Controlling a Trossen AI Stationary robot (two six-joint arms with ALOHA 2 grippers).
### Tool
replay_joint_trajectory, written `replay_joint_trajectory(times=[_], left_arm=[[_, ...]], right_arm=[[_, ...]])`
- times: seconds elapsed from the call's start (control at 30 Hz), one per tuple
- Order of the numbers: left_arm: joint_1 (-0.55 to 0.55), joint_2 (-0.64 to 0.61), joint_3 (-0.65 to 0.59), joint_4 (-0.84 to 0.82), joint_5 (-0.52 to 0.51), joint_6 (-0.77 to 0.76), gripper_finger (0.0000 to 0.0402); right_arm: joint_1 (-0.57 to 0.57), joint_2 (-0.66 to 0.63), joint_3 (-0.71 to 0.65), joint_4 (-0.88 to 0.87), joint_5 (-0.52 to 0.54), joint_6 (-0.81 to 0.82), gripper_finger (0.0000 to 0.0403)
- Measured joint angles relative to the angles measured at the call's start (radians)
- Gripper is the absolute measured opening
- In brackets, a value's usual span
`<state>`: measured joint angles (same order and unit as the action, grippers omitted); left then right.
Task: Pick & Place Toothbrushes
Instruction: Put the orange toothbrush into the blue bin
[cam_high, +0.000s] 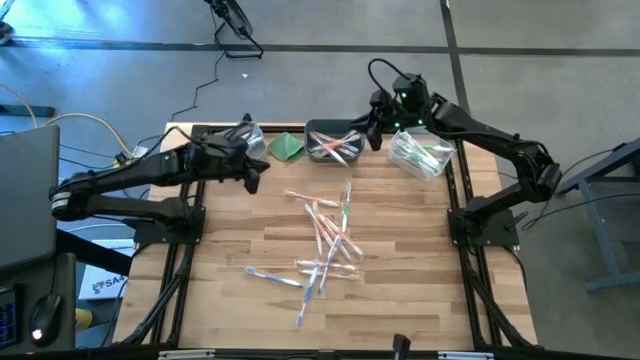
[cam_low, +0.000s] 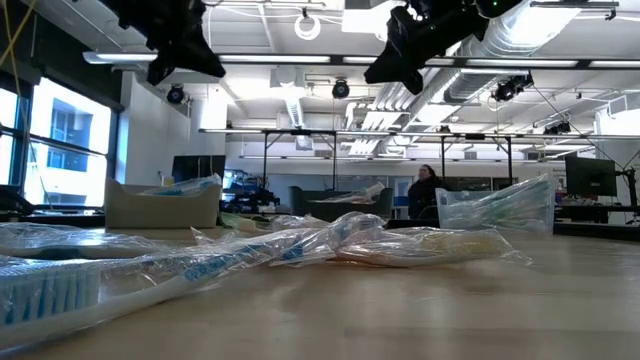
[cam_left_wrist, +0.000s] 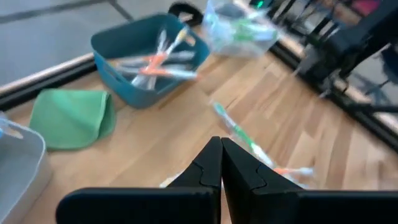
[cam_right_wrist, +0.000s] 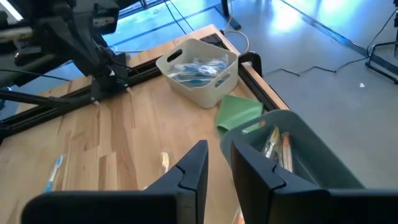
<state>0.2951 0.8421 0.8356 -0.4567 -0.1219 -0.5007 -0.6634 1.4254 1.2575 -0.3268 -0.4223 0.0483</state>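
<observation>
Toothbrushes (cam_high: 325, 238) litter mid-table (six o'clock of the grey bin (cam_high: 335, 143)), right gripper (cam_high: 372, 128) slightly apart, empty; left gripper (cam_high: 252, 172) together.

One camera hangs high over the counter (cam_high: 400, 250), facing down at a slant; another sits at counter level, close behind wrapped toothbrushes (cam_low: 300, 245), facing the room. Each wrist camera looks past its own jaws, and both share the dark bin (cam_left_wrist: 149, 62) and green cloth (cam_right_wrist: 239, 111) ahead of the jaws.
</observation>
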Motion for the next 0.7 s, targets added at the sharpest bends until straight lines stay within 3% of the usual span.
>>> replay_joint_trajectory(times=[0.5, 0.7], left_arm=[[-0.001, 0.179, 0.0, 0.014, -0.003, 0.007, 0.0], [-0.001, 0.267, 0.0, 0.098, 0.003, 0.146, 0.0]], right_arm=[[0.002, -0.004, 0.0, -0.013, -0.047, -0.001, 0.0061], [0.002, -0.045, 0.0, -0.04, -0.105, -0.015, 0.0061]])
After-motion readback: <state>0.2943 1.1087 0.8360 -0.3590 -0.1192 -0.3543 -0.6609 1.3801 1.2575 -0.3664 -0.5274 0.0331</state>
